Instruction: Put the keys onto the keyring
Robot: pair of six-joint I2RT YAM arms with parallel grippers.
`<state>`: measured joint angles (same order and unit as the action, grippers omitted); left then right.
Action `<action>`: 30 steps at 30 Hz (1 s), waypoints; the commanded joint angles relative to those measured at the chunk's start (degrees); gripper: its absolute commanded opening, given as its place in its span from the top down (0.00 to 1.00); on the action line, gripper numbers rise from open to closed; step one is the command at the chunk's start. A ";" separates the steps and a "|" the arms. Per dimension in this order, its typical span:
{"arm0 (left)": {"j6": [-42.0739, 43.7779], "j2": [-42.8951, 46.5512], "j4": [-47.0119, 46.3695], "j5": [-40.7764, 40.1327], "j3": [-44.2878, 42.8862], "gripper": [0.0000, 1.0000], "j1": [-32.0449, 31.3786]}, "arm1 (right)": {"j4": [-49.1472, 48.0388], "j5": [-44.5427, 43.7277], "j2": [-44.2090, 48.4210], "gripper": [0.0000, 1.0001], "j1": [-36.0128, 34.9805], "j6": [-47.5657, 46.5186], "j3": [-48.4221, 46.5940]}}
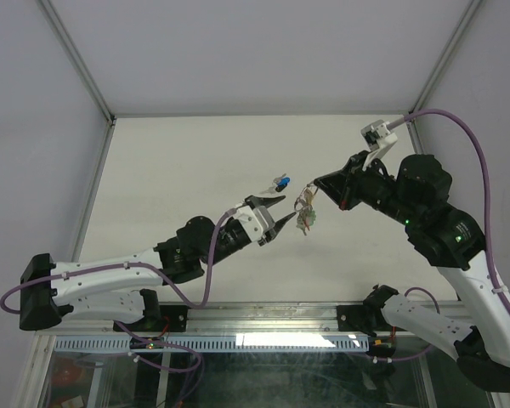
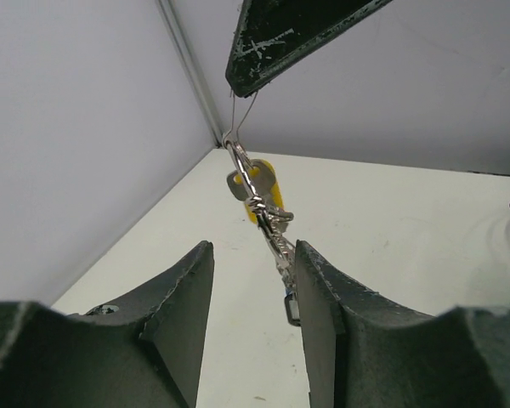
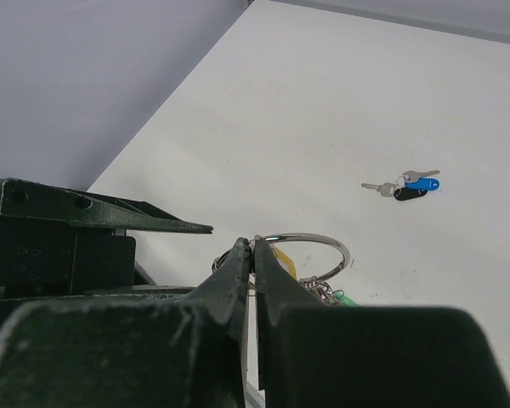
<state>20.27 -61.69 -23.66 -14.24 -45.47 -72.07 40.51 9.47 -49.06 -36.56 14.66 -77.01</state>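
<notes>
Overhead, two arms meet above the desk (image 1: 195,144) around one keyring (image 1: 306,211), which is held up in the air. The right jaws are pinched shut on its wire loop. The left jaws stand apart, with the hanging bunch between them and not clamped. From the left wrist, one yellow key (image 2: 261,189) shows plainly on that bunch. The right wrist view adds one green-headed key (image 3: 344,297) under the ring. It also shows one blue key (image 3: 421,183) lying on the desk, touching one dark-headed key (image 3: 408,195).
</notes>
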 commanded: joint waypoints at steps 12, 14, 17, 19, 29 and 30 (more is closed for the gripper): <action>-0.91 -3.94 -8.87 0.01 0.19 0.76 -0.46 | -6.79 1.11 1.66 1.00 0.07 2.93 -0.57; -0.72 -4.28 -9.25 -0.47 0.21 0.80 -0.47 | -7.08 1.47 1.85 1.00 0.08 3.22 -0.36; -0.47 -4.78 -9.43 -1.06 0.00 0.89 -0.44 | -7.40 1.83 1.91 1.00 0.08 3.73 0.02; -0.20 -5.00 -9.52 -1.42 -0.13 1.00 -0.44 | -7.55 1.86 2.11 1.00 0.07 3.88 0.49; 4.02 -2.91 -0.15 -2.61 -3.22 1.00 -0.48 | -5.68 -1.68 3.08 0.85 0.03 2.59 1.69; 4.52 -2.44 2.20 -2.61 -3.93 1.00 -0.44 | -5.12 -2.68 2.90 0.80 0.03 2.30 1.66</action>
<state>21.96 -66.72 -27.62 -15.57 -45.56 -72.07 38.68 9.56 -47.22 -36.56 17.63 -74.96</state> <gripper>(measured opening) 0.010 0.120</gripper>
